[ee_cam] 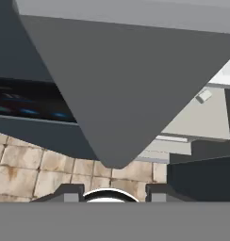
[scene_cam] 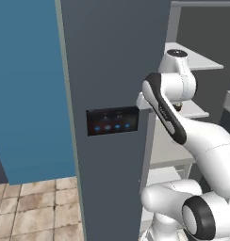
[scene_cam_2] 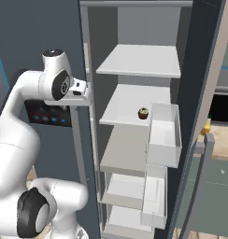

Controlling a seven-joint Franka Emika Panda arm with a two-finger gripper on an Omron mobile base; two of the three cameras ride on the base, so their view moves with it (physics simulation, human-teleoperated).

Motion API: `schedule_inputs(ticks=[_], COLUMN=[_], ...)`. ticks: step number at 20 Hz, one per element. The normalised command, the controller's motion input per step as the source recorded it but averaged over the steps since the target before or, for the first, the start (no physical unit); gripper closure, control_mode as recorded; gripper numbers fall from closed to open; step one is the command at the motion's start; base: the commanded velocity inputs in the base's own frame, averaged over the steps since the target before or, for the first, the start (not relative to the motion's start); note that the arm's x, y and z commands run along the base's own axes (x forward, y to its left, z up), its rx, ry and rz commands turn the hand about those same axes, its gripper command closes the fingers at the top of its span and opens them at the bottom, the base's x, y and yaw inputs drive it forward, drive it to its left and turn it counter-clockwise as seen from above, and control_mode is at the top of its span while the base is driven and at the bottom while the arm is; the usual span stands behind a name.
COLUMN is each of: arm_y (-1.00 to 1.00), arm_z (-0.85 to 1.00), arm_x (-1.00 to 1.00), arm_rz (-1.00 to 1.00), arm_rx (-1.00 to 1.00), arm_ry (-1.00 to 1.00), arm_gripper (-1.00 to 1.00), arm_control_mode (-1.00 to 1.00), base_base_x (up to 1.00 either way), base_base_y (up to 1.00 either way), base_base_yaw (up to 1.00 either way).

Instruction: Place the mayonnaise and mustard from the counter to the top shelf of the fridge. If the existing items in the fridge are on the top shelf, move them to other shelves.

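The fridge (scene_cam_2: 134, 140) stands open, a tall dark grey cabinet with flat white slab shelves; its top shelf (scene_cam_2: 139, 61) is bare, and a dark-brown cupcake (scene_cam_2: 143, 113) sits on the shelf below, beside a boxy white door bin (scene_cam_2: 163, 135). The mustard (scene_cam_2: 207, 126), a yellow bottle, stands on the beige counter (scene_cam_2: 223, 137) beyond the door. The gripper (ee_cam: 107, 194) hangs at the door edge above tan floor tiles (ee_cam: 22, 169), jaws wide apart, holding nothing.

arm (scene_cam: 201, 141): glossy white rounded shells, thick tubular links
joints: dark grey to black bands and round end caps between the white segments
wrist head (scene_cam_2: 57, 81): white, grey disc face
fingers (ee_cam: 72, 194): small, dark grey, blocky tips
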Motion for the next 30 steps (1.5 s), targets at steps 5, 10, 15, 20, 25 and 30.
schedule_inputs(ticks=[5,10,15,20,25,30], arm_y=[0.00,-0.05,-0.06,0.00,0.00,0.00], arm_z=[0.00,0.00,0.08,0.28,0.32,0.15], arm_x=[-0.25,-0.89,-1.00,-1.00,-0.80,-0.28], arm_rz=[0.01,0.04,0.05,0.01,0.00,0.00], arm_rx=[0.00,0.02,0.09,0.12,0.03,0.00], arm_ry=[0.00,-0.10,-0.22,-0.15,-0.01,0.05], arm_gripper=[-1.00,-1.00,-1.00,-1.00,-1.00,-1.00], arm_control_mode=[-1.00,-1.00,-1.00,-1.00,-1.00,-1.00], base_base_x=[0.00,0.00,0.00,0.00,0.00,0.00], base_base_y=[0.00,0.00,0.00,0.00,0.00,0.00], base_base_yaw=[0.00,0.00,0.00,0.00,0.00,0.00])
